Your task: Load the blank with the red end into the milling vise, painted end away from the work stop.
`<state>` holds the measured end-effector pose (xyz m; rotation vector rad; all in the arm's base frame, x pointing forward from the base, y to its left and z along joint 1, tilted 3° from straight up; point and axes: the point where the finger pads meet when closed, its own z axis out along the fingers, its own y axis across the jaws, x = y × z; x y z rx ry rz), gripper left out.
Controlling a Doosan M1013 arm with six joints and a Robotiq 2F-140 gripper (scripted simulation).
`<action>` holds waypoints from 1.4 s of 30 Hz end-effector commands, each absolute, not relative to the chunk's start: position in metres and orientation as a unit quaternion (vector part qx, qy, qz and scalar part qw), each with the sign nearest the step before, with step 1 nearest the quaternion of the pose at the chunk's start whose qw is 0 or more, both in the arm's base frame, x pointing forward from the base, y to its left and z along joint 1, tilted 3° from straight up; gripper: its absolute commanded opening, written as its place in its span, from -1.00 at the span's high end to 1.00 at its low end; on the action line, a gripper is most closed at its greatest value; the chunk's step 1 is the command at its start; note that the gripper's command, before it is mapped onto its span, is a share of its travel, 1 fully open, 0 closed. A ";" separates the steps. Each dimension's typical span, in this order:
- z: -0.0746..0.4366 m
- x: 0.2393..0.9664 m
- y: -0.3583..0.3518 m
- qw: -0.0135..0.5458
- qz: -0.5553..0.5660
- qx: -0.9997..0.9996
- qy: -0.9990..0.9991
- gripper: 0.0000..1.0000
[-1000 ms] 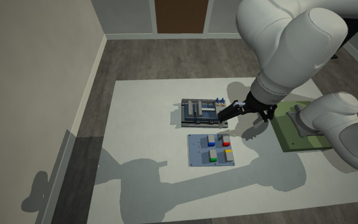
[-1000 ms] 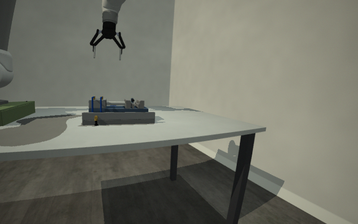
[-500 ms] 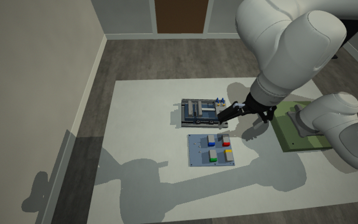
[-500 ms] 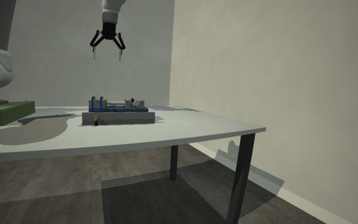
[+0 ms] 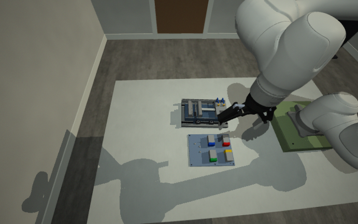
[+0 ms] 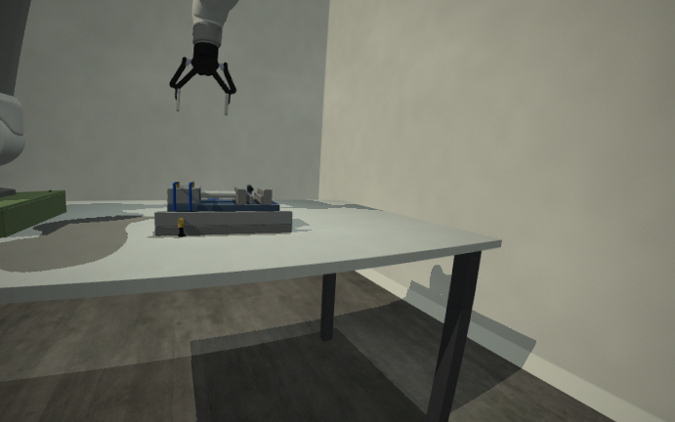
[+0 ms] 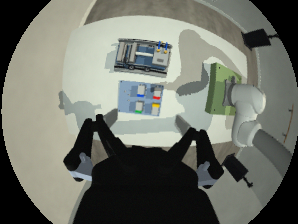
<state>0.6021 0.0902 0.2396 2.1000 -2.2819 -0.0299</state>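
Observation:
The blank with the red end [image 5: 226, 140] [image 7: 157, 95] lies flat on the blue-grey infeed plate [image 5: 195, 155] [image 7: 127, 96], at its far right corner, red end toward the front. The milling vise [image 5: 199, 111] [image 6: 224, 201] [image 7: 141, 55] stands on its raised plate [image 6: 224, 223] just behind the infeed plate, and nothing lies between its jaws. My gripper [image 5: 242, 121] [image 6: 201, 107] [image 7: 146, 117] is open and empty. It hangs high above the table, over the infeed plate. The infeed plate is hidden in the exterior view.
Three other blanks lie on the infeed plate: blue end [image 5: 211, 140], green end [image 5: 213, 155], yellow end [image 5: 228, 155]. The arm's green base block [image 5: 299, 130] [image 6: 9, 209] sits at the right. Blue hoses [image 5: 220, 100] [image 6: 182, 193] stand up at the vise's right end.

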 end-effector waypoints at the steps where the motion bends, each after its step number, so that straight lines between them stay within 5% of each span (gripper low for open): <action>1: 0.239 0.602 0.090 0.020 -0.010 0.691 -0.723 -1.00; 32: 0.238 0.602 0.091 0.020 -0.010 0.674 -0.739 -1.00; 33: 0.238 0.602 0.091 0.020 -0.010 0.675 -0.737 0.15; 42: 0.238 0.602 0.091 0.020 -0.010 0.675 -0.737 0.15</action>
